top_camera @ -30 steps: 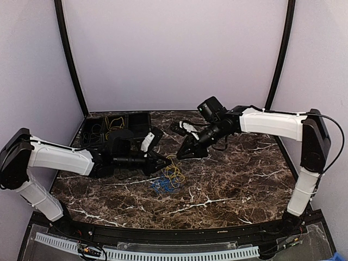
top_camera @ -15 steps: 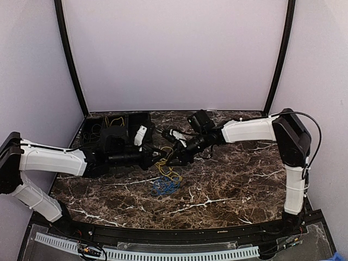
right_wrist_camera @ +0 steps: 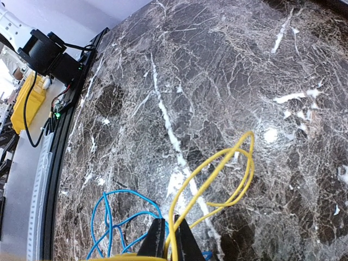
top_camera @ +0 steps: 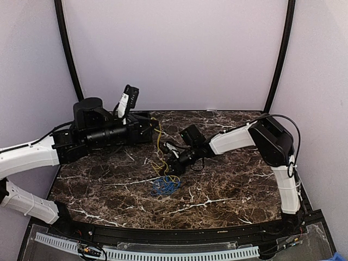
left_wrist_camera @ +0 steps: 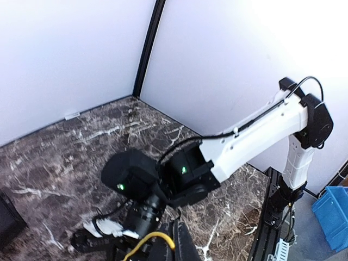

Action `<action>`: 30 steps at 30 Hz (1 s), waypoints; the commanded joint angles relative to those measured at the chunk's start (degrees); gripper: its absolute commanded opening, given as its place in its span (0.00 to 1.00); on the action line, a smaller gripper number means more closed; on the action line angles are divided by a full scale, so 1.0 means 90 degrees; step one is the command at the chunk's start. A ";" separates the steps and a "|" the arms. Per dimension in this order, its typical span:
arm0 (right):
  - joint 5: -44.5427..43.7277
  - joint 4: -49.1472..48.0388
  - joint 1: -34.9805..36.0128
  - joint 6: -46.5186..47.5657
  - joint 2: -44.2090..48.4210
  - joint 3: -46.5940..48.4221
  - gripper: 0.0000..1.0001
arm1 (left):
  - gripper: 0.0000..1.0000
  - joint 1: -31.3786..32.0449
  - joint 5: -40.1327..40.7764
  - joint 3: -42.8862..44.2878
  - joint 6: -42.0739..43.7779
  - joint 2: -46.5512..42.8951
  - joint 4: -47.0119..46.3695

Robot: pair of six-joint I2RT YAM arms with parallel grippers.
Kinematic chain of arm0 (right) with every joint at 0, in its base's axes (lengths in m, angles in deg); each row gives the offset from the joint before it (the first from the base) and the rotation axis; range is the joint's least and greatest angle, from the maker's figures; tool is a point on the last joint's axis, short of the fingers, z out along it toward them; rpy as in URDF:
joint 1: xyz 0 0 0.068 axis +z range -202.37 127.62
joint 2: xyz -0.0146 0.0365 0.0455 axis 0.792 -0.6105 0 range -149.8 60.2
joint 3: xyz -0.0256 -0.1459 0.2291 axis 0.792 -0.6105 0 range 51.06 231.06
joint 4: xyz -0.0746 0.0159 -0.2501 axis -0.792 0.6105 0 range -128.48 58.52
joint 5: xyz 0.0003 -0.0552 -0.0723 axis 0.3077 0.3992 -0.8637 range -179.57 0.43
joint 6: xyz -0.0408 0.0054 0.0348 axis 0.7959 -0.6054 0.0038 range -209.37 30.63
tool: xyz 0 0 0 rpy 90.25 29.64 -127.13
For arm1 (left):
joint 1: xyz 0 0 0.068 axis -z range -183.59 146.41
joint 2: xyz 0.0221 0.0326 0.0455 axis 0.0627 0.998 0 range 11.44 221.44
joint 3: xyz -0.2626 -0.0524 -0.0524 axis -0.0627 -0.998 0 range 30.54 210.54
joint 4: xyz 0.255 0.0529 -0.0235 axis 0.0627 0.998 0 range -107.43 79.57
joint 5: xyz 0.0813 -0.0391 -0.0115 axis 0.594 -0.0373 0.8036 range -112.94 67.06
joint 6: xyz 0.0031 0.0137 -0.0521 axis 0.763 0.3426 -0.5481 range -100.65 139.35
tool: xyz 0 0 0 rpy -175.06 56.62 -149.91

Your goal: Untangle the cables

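The yellow cable (top_camera: 159, 149) runs as a slack strand from my raised left gripper (top_camera: 156, 126) down to my right gripper (top_camera: 169, 165) just above the marble table. The left wrist view has the left gripper (left_wrist_camera: 175, 244) shut on the yellow cable (left_wrist_camera: 145, 239) at the bottom edge. In the right wrist view the right gripper (right_wrist_camera: 169, 236) is shut on a yellow strand, and the yellow cable's loops (right_wrist_camera: 231, 174) lie on the table beyond it. The blue cable (top_camera: 165, 186) lies in a loose heap on the table, beside the right fingers (right_wrist_camera: 117, 217).
A black bin (left_wrist_camera: 6, 217) stands at the back left, mostly hidden behind my left arm (top_camera: 103, 136). Purple walls close the back and sides. A black rail with a white slotted strip (top_camera: 147, 253) runs along the near edge.
My left arm has risen and drawn back, lifting the yellow cable off the heap. My right arm came left and down, still shut on the yellow cable. The blue cable stayed put.
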 commanded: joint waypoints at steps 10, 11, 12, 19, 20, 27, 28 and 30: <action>-0.0395 0.0203 0.0043 -0.0065 -0.0360 0.0020 0.21 | 0.00 0.0037 0.1125 0.4429 0.2245 -0.0440 0.2520; -0.0408 0.0207 0.0043 -0.0060 -0.0357 0.0016 0.21 | 0.00 0.0032 0.1314 0.4570 0.2328 -0.0379 0.2633; -0.0418 0.0216 0.0043 -0.0048 -0.0364 0.0015 0.21 | 0.00 0.0042 0.1400 0.4786 0.2471 -0.0355 0.2672; -0.0693 0.0580 0.0036 0.0400 -0.0130 0.0086 0.20 | 0.00 0.0035 0.2964 0.5241 0.2897 -0.0079 0.2913; -0.0770 0.0633 0.0034 0.0478 -0.0040 0.0070 0.20 | 0.00 0.0031 0.3104 0.5342 0.2893 -0.0006 0.2990; -0.1257 0.0792 0.0014 0.0771 0.0033 -0.0077 0.21 | 0.00 0.0033 0.3493 0.7399 0.2833 0.0659 0.3496; -0.1313 0.0855 0.0014 0.0796 -0.0047 -0.0053 0.21 | 0.00 0.0050 0.3481 0.7658 0.2842 0.0669 0.3234; -0.1461 0.0994 0.0024 0.0862 -0.0246 0.0040 0.20 | 0.00 0.0052 0.3584 0.7852 0.2849 0.0656 0.2891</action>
